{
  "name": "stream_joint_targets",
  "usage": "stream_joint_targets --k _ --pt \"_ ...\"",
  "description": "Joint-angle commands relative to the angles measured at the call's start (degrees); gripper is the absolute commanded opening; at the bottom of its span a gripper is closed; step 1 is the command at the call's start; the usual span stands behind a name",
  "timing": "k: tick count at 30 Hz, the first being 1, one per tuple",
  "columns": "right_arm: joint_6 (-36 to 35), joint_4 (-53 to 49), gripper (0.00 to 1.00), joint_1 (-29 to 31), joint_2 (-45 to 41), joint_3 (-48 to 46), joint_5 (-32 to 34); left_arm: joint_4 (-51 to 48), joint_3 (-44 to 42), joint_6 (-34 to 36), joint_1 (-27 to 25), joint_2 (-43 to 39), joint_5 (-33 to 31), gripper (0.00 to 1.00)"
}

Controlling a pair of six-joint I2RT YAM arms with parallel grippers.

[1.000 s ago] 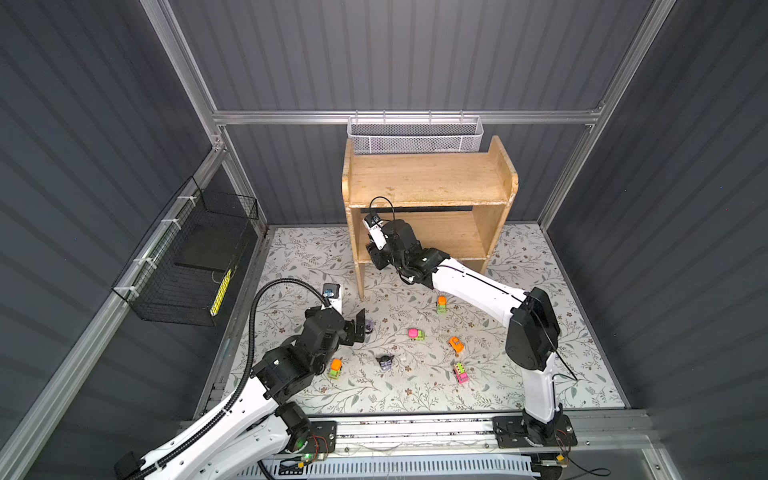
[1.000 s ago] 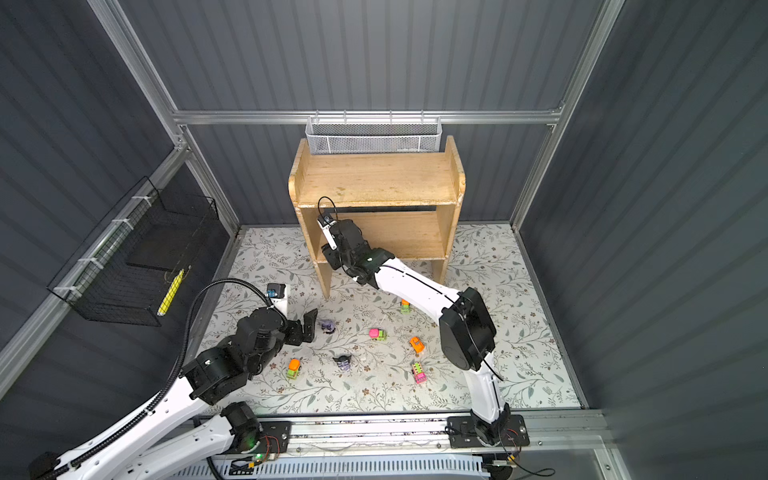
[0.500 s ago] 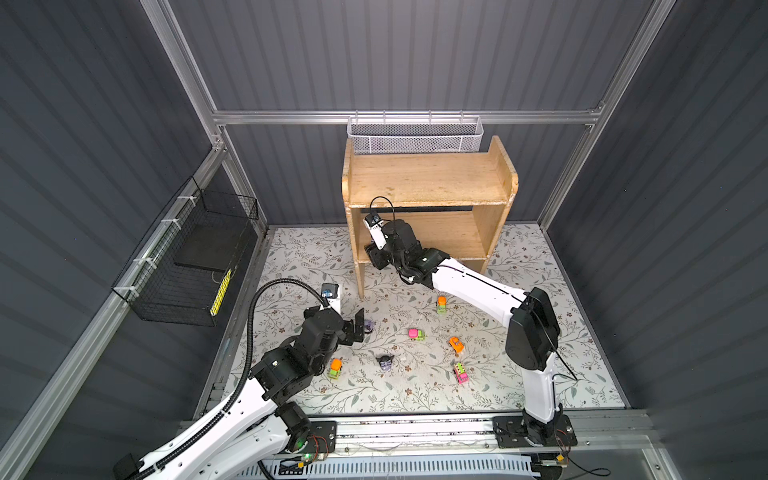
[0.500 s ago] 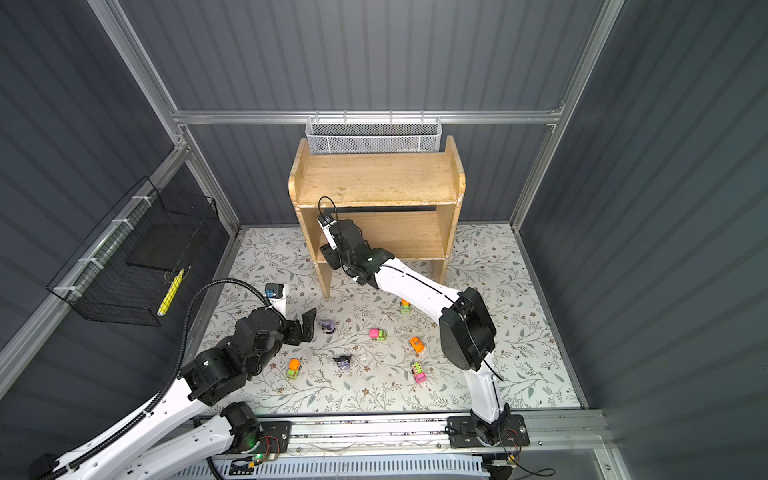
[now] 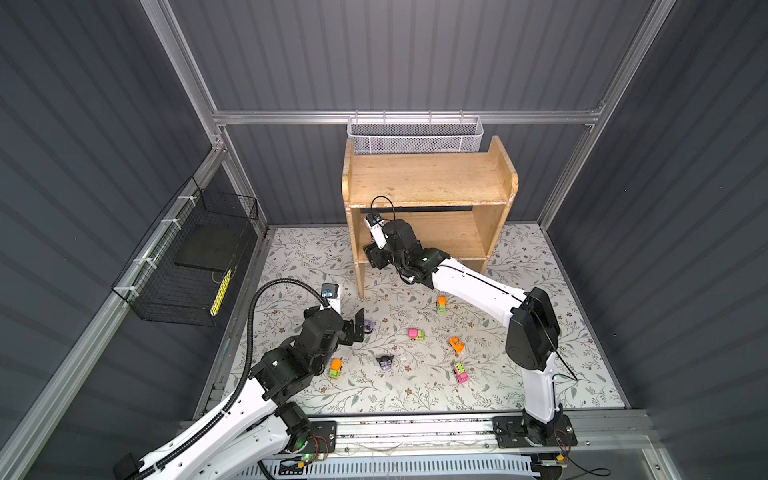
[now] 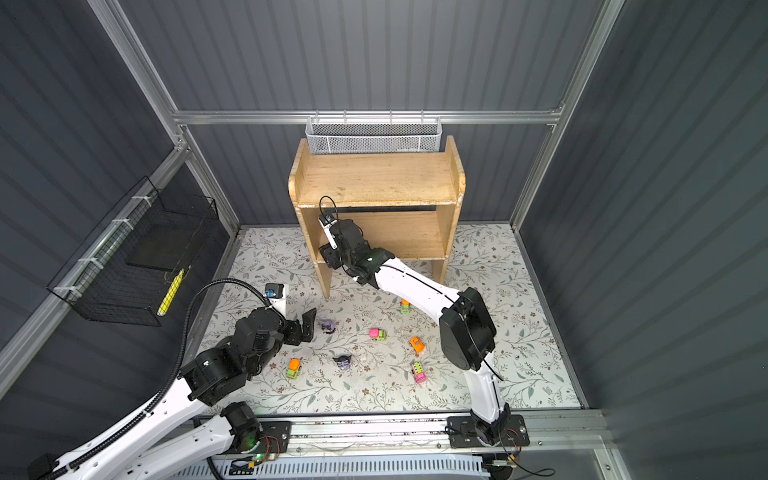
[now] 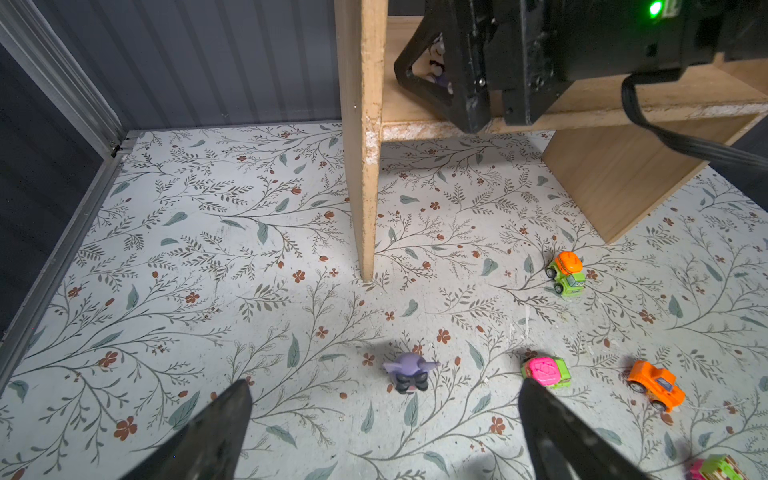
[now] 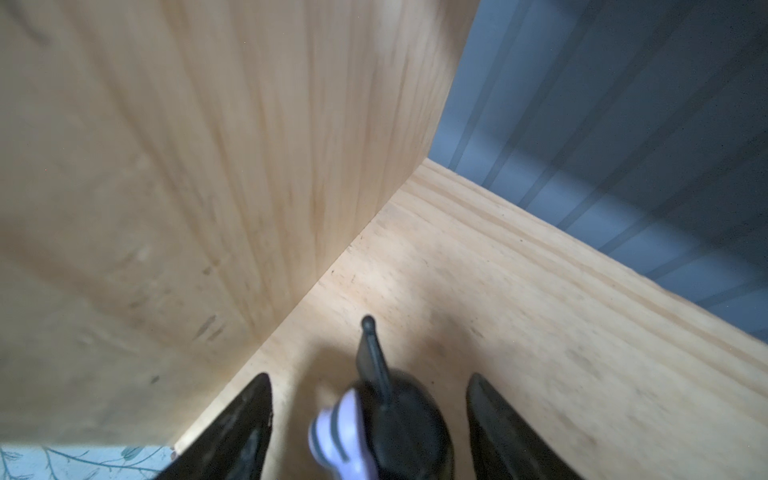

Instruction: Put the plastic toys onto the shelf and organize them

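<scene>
On the lower shelf [image 5: 453, 239], left end, my right claw [image 8: 368, 376] is open around the figurine [image 8: 399, 428], gaps both sides. Risk: I clip it backing out, it topples off the near edge.

Robot lab test cell: grey ribbed wall panels [image 5: 374, 54], aluminium extrusion frame [image 5: 291, 117], arm-mount rail [image 5: 415, 428] up front, floral mat [image 5: 415, 399] as floor.

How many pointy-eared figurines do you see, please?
3: one figurine on the shelf within the right tool, one by the left tool, one farther out on the floor.
</scene>
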Motion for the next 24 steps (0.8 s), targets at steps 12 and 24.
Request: stream_joint_targets --k 12,24 --pt "1.57 0.21 0.83 -0.43 -1.99 -2.42 0.92 -0.67 0.23 0.5 -0.09 -0.86 -0.75 1.0" --pt "2.42 1.5 0.85 -0.51 -5.73 -7.25 1.28 -1.11 0.49 0.02 -0.09 -1.35 -0.63 1.0"
